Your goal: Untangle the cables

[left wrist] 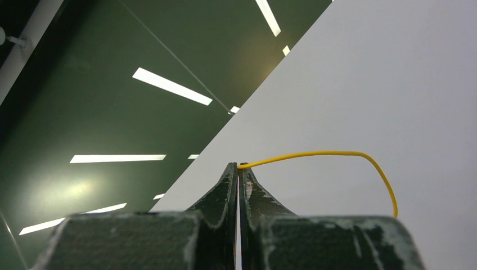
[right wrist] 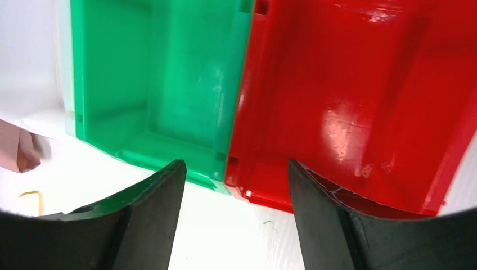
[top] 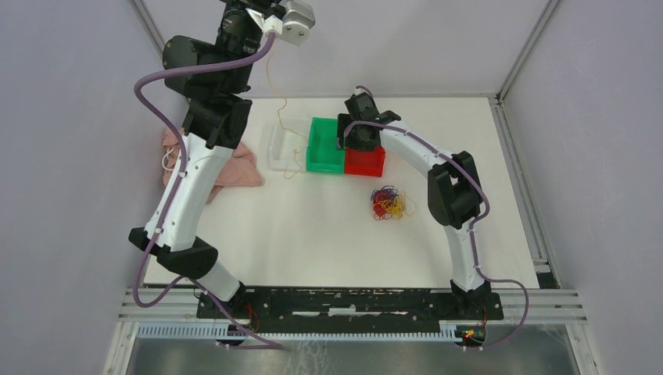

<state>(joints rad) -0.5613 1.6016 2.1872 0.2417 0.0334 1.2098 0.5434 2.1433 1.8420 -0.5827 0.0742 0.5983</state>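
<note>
**Yellow cable [left wrist: 315, 153] pinched between the closed tips of the left gripper [left wrist: 238, 167], high above the table.**
The cable arcs right of the fingers, then drops toward the clear bin [top: 275, 152]. The cable tangle [top: 388, 203] lies far below. The right gripper [right wrist: 235, 163] is spread, empty, above the green bin [right wrist: 140, 84] and red bin [right wrist: 365, 84]. Likely risks: the thin cord slips out, or its tail snags a bin rim. Open air surrounds the left fingers.

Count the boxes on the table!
3, in a row: a clear box on the left, a green box in the middle, a red box on the right. None looks hidden.
</note>
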